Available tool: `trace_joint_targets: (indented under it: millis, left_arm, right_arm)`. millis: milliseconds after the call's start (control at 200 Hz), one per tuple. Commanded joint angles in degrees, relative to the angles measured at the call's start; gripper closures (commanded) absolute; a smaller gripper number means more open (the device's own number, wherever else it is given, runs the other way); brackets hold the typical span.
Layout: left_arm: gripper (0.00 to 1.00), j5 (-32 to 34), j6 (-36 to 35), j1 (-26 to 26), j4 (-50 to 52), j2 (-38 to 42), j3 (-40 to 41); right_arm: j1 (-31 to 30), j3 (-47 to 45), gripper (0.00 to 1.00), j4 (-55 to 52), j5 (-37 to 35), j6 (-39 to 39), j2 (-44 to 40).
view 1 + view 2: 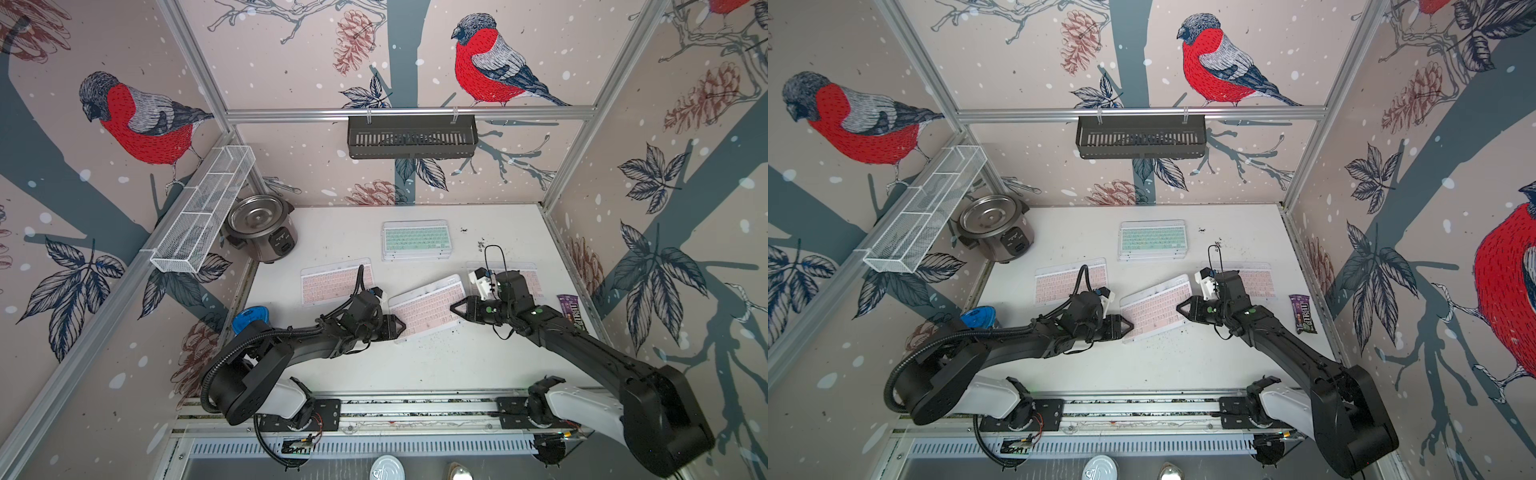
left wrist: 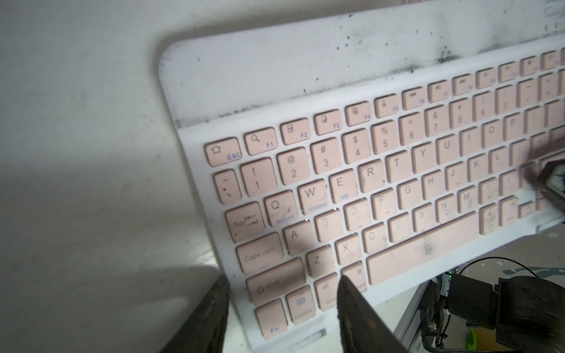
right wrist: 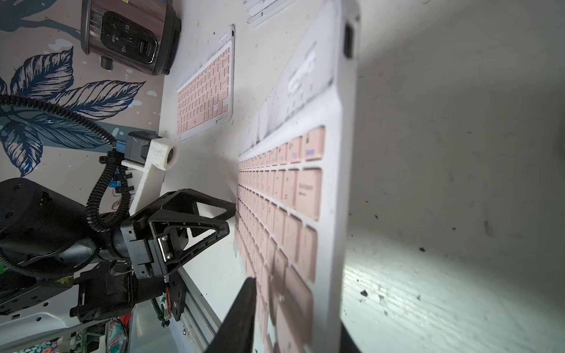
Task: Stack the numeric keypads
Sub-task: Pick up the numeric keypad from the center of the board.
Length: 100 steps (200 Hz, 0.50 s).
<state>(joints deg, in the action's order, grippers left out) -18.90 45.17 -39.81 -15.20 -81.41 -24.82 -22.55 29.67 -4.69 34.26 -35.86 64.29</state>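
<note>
rightmost keypad (image 1: 1260, 282) half hidden, behind right arm (image 1: 1287, 345)

The walls (image 1: 291, 62) had big red birds, pine cones and leaves on them. The bench (image 1: 436, 365) was white with dark specks. A black basket (image 1: 411, 137) hung at 12 o'clock, a white wire basket (image 1: 203, 208) at 10 o'clock.

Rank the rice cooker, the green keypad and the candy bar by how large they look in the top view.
1. rice cooker
2. green keypad
3. candy bar
The gaps are plain; no two look alike.
</note>
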Motion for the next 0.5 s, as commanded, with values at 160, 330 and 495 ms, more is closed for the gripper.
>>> trace_joint_targets:
  millis: [160,330,495]
  left_arm:
    - [0.43,4.44,1.53,0.08,10.15,3.34,-1.11]
    - [0.43,6.8,0.63,0.33,15.42,7.97,-4.57]
    - [0.43,7.87,0.33,0.68,18.37,11.6,-6.85]
  right_arm:
    - [2.75,-1.44,0.93,1.93,3.94,-1.11,-2.18]
    - [4.74,-1.5,0.93,3.43,6.72,-2.74,-4.27]
    - [6.09,-0.87,0.93,3.99,9.34,-4.24,-6.26]
